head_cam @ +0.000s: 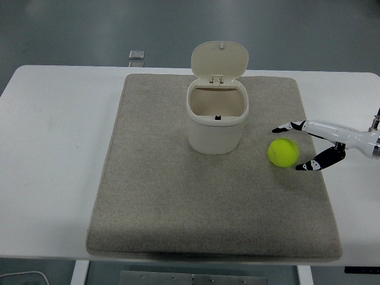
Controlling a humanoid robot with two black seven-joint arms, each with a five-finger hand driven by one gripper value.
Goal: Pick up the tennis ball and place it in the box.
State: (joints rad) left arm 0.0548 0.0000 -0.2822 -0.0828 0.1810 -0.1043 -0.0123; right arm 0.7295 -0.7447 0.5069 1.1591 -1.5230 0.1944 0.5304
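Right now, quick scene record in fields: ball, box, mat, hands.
tennis ball: yellow-green, on the mat, right of the box, not grasped
box: white bin, upright near mat centre, hinged lid open and tilted back
mat: grey, on the white table
right hand: at the ball's right side, fingers spread, one above and one below the ball; contact unclear
left hand: out of view
small object: on the floor beyond the table's far edge, too small to identify

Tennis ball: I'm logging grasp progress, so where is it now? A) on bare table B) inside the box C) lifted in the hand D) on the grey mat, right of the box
D: the tennis ball rests on the mat, right of the open box; the right hand straddles it, fingers spread.
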